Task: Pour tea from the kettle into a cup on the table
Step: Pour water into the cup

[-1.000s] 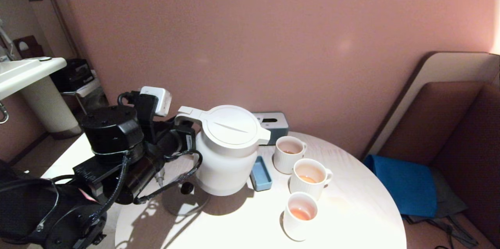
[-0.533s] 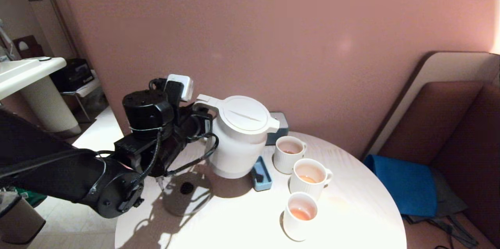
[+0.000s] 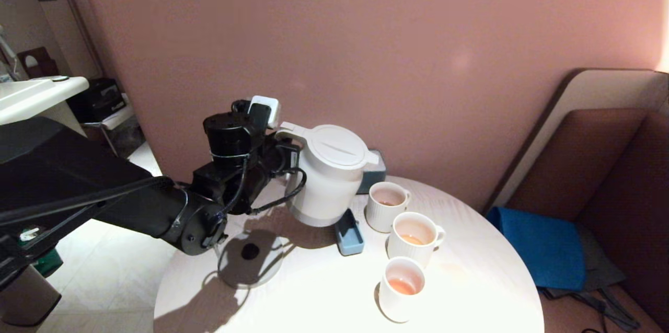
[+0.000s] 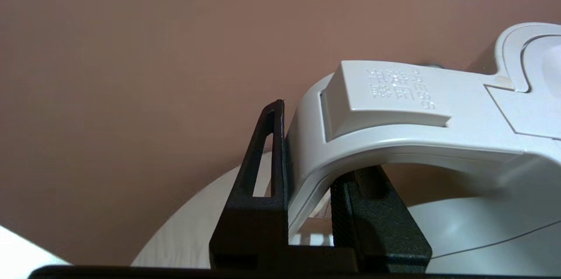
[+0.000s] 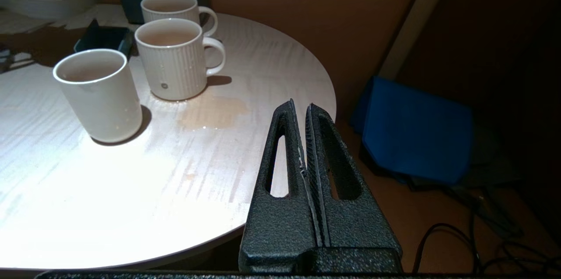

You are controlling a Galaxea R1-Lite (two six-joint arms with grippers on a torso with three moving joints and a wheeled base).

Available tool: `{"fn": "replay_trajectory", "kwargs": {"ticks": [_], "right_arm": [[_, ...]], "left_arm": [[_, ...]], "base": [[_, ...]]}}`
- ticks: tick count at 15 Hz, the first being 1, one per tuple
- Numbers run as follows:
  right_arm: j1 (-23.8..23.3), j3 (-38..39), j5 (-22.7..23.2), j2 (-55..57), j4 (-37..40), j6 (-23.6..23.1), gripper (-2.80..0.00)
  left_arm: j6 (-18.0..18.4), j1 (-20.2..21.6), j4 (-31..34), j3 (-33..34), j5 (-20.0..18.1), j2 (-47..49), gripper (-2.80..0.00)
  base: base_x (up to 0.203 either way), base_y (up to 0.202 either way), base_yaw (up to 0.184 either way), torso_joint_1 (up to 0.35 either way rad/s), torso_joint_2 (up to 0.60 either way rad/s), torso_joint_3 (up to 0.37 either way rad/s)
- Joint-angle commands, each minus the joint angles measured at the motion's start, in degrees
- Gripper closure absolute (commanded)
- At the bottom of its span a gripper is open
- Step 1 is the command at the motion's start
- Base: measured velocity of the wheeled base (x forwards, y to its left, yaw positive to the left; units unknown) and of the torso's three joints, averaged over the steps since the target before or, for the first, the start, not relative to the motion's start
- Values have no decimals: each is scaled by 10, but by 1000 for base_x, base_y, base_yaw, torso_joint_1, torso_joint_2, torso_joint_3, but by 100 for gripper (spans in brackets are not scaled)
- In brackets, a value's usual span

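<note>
— White plastic was what the left gripper [image 4: 307, 191] had hold of: the loop handle of the kettle [image 3: 329, 176]. One black finger [image 4: 263, 174] sat against the outside of the handle and the other inside the loop, clamped on it from both sides.

— How was the arm posed?

— It reached in from the robot's left, stretched forward over the near left edge of the table [image 3: 470, 280], the wrist roughly level and turned toward the kettle's handle side. The kettle hung clear of the tabletop at the far left of it, nearly upright, tipped only slightly toward its spout, which pointed at the cups.

— And below it?

— The grey base disc [image 3: 245, 260] lay on the table nearer the robot, apart from the kettle and in the arm's shadow. A small blue tray [image 3: 349, 228] lay just beside the kettle's lower right.

— Where were the cups?

— Three white ones in a slanted row to the right of the tray: the far cup [image 3: 387, 205], the middle cup [image 3: 414, 238] and the near cup [image 3: 401, 287]. Each held a little orange-red tea [image 3: 402, 286] at its bottom. A pale wet patch [image 5: 212, 112] lay on the wood beside the middle one. A grey tissue box [image 3: 373, 173] stood behind the kettle, by the wall.

— The other arm?

— The right gripper [image 5: 304, 114] hung past the table's right edge, fingers pressed together on nothing, near a blue cushion [image 5: 416, 130] on the bench seat.
</note>
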Motion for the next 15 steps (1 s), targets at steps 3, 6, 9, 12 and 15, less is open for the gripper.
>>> {"fn": "replay_trajectory", "kwargs": {"ticks": [3,6,9,12,15], "right_arm": [[0,0,0,0,0,0,0],[0,0,0,0,0,0,0],[1,0,0,0,0,0,0],[0,0,0,0,-1,0,0],[0,0,0,0,0,0,0]], "left_arm": [[12,0,44,-78,1,31,0],[24,0,72,-122,2,48,0],[31,0,104,-156,2,56,0],[50,0,124,-187,2,61,0],[57,0,153,-221,2,68,0]], "base": [[0,0,0,0,0,0],[0,0,0,0,0,0],[0,0,0,0,0,0],[0,0,0,0,0,0],[0,0,0,0,0,0]]}}
